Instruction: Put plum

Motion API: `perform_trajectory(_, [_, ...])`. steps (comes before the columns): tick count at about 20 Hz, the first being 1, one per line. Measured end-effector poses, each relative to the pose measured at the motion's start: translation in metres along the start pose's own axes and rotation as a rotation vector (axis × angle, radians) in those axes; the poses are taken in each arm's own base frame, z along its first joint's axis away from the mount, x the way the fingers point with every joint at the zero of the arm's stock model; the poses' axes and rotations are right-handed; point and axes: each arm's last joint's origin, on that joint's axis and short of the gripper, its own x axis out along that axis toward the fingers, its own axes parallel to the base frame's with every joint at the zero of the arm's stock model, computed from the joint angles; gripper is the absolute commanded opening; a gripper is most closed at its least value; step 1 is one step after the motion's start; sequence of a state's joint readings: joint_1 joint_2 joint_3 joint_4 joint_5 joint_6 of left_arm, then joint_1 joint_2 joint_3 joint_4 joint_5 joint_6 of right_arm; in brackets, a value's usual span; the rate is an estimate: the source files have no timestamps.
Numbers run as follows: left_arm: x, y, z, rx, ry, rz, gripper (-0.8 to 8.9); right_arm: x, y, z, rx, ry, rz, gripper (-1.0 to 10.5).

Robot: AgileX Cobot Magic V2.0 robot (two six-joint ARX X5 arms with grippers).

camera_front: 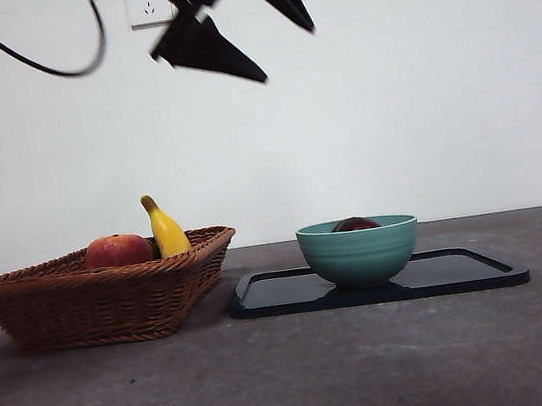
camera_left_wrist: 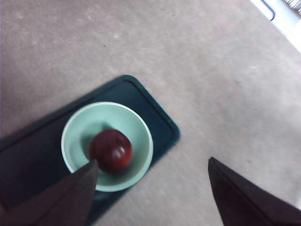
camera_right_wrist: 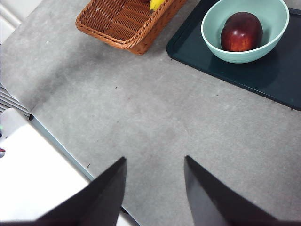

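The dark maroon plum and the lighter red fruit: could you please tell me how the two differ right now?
The dark maroon plum is glossy and near-black; the lighter red fruit is red-orange. The plum lies alone in the green ceramic bowl on the black tray; the red fruit sits in the wicker basket beside the yellow banana. Both are round, similarly sized, and ungripped.

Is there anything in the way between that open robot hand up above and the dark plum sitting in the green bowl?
Nothing visible blocks it. The plum lies alone in the green bowl on the dark tray, uncovered from above. The left hand hangs over it, open and holding nothing. The basket with its fruit stands off to the side.
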State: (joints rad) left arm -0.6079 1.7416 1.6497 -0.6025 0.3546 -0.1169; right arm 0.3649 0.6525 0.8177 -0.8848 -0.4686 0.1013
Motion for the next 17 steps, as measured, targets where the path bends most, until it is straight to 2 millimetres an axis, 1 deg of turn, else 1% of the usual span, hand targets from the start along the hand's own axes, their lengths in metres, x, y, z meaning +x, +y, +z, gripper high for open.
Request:
perform_trajectory(5, [0.050,0.009,-0.007,0.028,0.036,0.029,3.71,0.000,0.000,0.000,0.000,0.000,0.000,2.0])
perform_trajectory(8, [0.075,0.015,-0.014,0.038,0.052,0.063,3.71,0.000,0.000,0.000,0.002,0.003,0.000,2.0])
perform_trajectory(13, [0.103,0.017,-0.024,0.094,0.066,0.083,3.71,0.000,0.000,-0.002,0.009,0.018,-0.002,2.0])
perform_trajectory(17, [0.125,0.021,-0.037,0.128,0.116,0.127,3.71,0.000,0.000,-0.002,0.009,0.018,-0.002,2.0])
